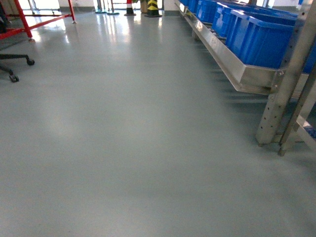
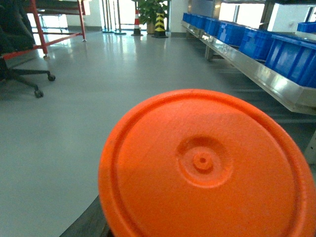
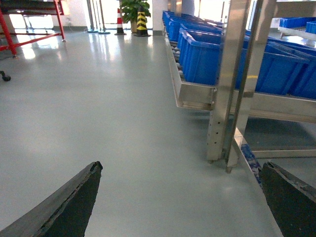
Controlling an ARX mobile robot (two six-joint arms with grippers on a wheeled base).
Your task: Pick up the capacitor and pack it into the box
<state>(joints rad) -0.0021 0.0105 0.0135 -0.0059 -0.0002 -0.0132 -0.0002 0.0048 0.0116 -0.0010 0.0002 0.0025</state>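
Right gripper (image 3: 180, 197) jaws apart, empty; left gripper's state we cannot tell, orange disc (image 2: 207, 168) blocking. We're steering alongside the rack (image 1: 247, 74).

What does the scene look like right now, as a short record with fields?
setting: grey floor, metal rack on the right
rack load: blue bins
left hand: hidden behind an orange disc
right hand: open, empty
pink box: not visible
capacitor: none identifiable
background: red frame, striped cone
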